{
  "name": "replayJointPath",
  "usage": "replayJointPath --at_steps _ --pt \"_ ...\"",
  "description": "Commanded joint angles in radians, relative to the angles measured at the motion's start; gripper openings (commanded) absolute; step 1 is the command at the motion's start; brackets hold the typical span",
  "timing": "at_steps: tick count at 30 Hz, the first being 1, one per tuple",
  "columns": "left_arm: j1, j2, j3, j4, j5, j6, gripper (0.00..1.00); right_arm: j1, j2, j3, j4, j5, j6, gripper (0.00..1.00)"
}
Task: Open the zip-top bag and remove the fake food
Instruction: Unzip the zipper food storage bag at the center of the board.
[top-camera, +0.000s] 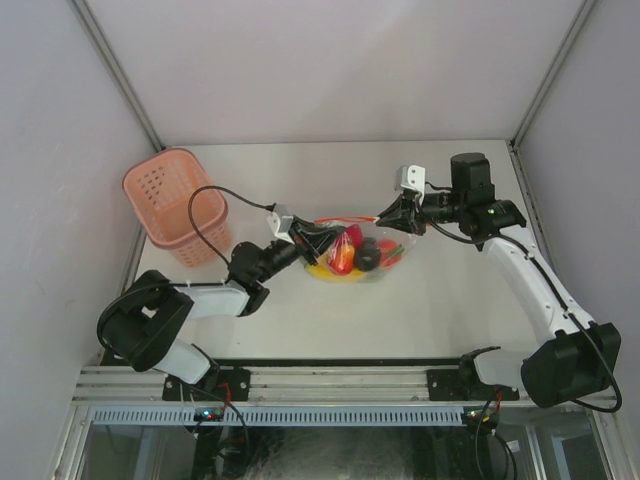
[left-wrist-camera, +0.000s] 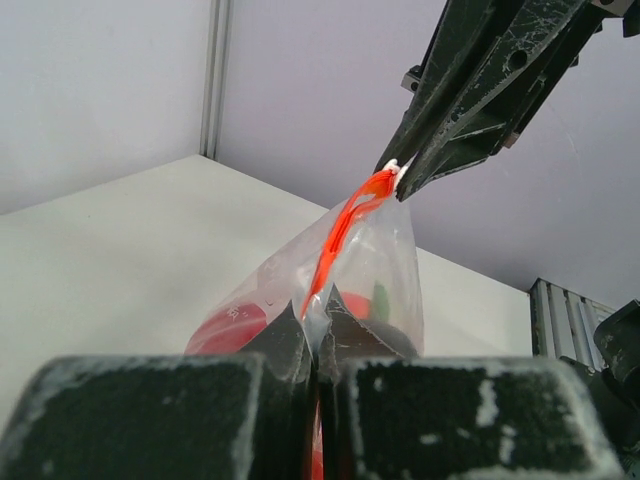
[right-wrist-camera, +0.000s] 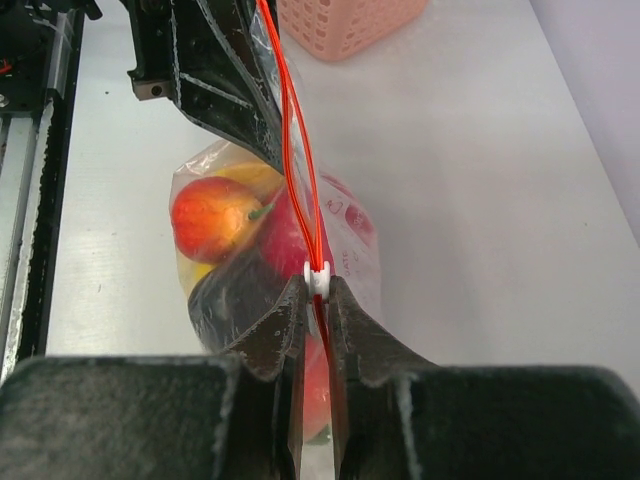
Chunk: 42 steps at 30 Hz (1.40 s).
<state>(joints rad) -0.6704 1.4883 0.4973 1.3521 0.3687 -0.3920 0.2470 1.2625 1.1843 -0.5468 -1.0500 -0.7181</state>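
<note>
The clear zip-top bag (top-camera: 372, 262) hangs stretched between both grippers above the table, its red-orange zipper strip (top-camera: 345, 220) on top. Inside is the fake food (top-camera: 343, 256): red, orange and yellow round pieces and a dark piece. My left gripper (top-camera: 318, 237) is shut on the bag's left top corner, as the left wrist view (left-wrist-camera: 318, 325) shows. My right gripper (top-camera: 387, 217) is shut on the white zipper slider (right-wrist-camera: 317, 277) at the strip's right end. In the right wrist view the two red tracks (right-wrist-camera: 290, 120) run slightly apart toward the left gripper (right-wrist-camera: 215, 70). A red-orange apple (right-wrist-camera: 213, 216) shows through the plastic.
A pink perforated basket (top-camera: 175, 205) stands at the table's far left, and its base shows in the right wrist view (right-wrist-camera: 345, 20). Grey walls enclose the table on three sides. A metal rail (top-camera: 330, 380) runs along the near edge.
</note>
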Motion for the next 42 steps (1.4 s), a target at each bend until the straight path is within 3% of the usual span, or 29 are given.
replayJointPath --at_steps 1,18,42 --pt "0.031 -0.041 -0.017 0.055 -0.041 -0.023 0.00 -0.031 -0.050 0.010 -0.002 -0.020 -0.044 0.00" --pt "0.059 -0.065 -0.041 0.055 -0.061 -0.042 0.00 -0.094 -0.061 0.010 -0.061 -0.001 -0.124 0.00" --pt "0.083 -0.086 -0.062 0.053 -0.073 -0.047 0.00 -0.154 -0.078 0.010 -0.171 0.148 -0.276 0.00"
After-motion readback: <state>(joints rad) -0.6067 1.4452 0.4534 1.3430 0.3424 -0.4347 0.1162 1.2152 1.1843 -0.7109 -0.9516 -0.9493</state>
